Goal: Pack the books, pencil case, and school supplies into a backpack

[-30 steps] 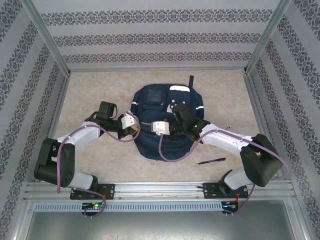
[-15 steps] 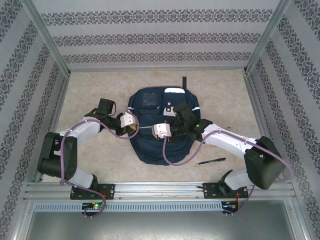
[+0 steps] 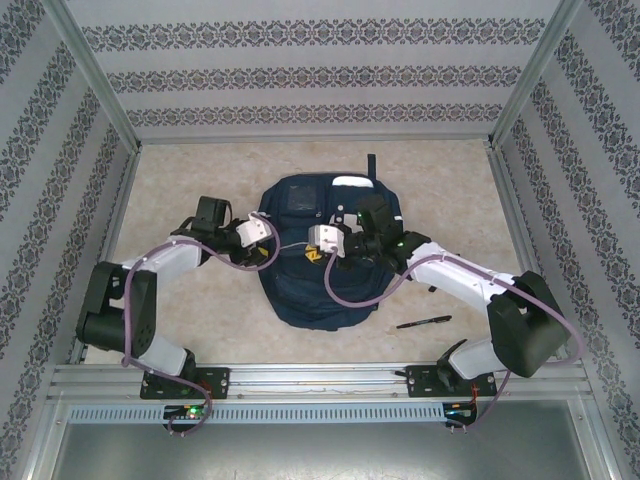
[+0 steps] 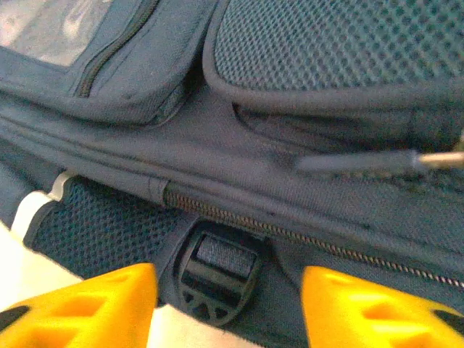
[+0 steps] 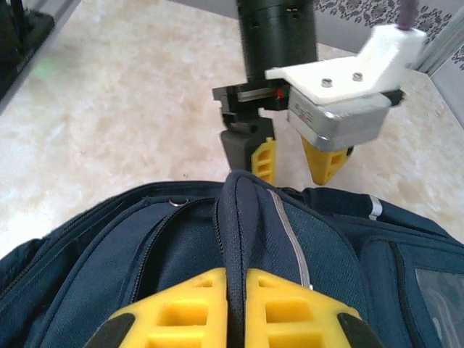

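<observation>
while right fingers (image 5: 174,312) clench on backpack (image 5: 326,246) ridge (image 5: 233,217), left fingers (image 4: 80,304) gape, its buckle (image 4: 217,272) between them.

No legible text, brand, number or sign anywhere. White patch (image 3: 350,181) near top of backpack (image 3: 310,295): too small to read. Clear window pocket (image 4: 43,29): blurred, nothing readable inside.
</observation>
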Tool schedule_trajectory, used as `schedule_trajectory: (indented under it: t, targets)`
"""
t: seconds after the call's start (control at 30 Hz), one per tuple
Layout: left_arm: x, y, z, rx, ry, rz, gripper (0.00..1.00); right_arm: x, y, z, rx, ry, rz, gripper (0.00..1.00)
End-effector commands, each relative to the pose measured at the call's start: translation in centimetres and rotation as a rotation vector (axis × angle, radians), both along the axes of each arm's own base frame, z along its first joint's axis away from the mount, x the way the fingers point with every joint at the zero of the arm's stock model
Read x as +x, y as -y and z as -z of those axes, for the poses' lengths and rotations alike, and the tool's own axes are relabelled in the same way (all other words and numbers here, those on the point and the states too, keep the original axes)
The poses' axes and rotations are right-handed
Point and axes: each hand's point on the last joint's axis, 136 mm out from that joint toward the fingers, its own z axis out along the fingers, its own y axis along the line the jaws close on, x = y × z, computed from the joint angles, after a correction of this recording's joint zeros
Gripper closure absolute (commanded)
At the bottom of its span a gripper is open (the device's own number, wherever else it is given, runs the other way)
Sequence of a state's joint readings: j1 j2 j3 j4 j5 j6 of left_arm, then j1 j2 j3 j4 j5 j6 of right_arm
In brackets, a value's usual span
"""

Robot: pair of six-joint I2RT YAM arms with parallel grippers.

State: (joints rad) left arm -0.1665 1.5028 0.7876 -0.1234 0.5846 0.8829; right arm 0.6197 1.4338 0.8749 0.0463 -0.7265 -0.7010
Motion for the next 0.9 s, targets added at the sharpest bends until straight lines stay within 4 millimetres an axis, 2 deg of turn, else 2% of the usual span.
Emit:
schedule_trajectory:
  t: [0.0, 0.13, 0.27, 0.33, 0.5, 0.57, 0.6, 0.63, 0.67, 0.73, 0.8, 0.83, 0.87]
  targets:
    - [-1.9, 1.5, -3.2, -0.045, 0.14, 0.163, 0.31, -0.5, -0.9, -3.2, 0.135, -0.048, -0.08, 1.0]
    - [-4.1, 3.4, -5.5, -0.062, 0.261, 0.26, 0.19, 0.2, -0.4, -2.7, 0.133, -0.083, -0.062, 1.0]
    - [-5.3, 5.5, -8.2, -0.148, 0.319, 0.329, 0.15, 0.1, -0.3, -2.7, 0.135, -0.104, -0.069, 1.0]
    - [-5.4, 6.7, -8.6, -0.179, 0.309, 0.349, 0.15, 0.0, -0.4, -2.6, 0.135, -0.113, -0.075, 1.0]
    - [-5.3, 8.7, -7.7, -0.217, 0.266, 0.39, 0.16, 0.0, -0.5, -2.5, 0.134, -0.121, -0.07, 1.0]
    - [-4.6, 9.5, -6.8, -0.195, 0.251, 0.37, 0.22, 0.3, -0.8, -2.5, 0.133, -0.128, -0.049, 1.0]
    - [-4.0, 9.7, -6.4, -0.184, 0.244, 0.349, 0.31, 0.1, -0.9, -2.6, 0.133, -0.131, -0.05, 1.0]
    - [-3.6, 10.2, -6.3, -0.18, 0.23, 0.338, 0.44, 0.0, -1.1, -2.6, 0.135, -0.138, -0.05, 0.98]
    - [-3.1, 10.6, -6.2, -0.183, 0.206, 0.319, 0.58, -0.1, -1.3, -2.6, 0.134, -0.141, -0.037, 0.94]
    - [-2.3, 11.0, -6.5, -0.195, 0.154, 0.275, 0.84, 0.6, -1.3, -2.5, 0.132, -0.144, 0.045, 0.73]
    - [-1.8, 11.1, -6.6, -0.209, 0.126, 0.239, 0.97, 2.6, -0.4, -2.7, 0.166, -0.142, 0.234, 0.5]
    - [-1.8, 11.1, -6.7, -0.21, 0.13, 0.235, 1.0, 3.9, 0.4, -3.1, 0.203, -0.158, 0.353, 0.32]
    - [-1.7, 10.9, -6.7, -0.207, 0.142, 0.222, 1.0, 5.9, 2.3, -3.6, 0.257, -0.202, 0.555, 0.03]
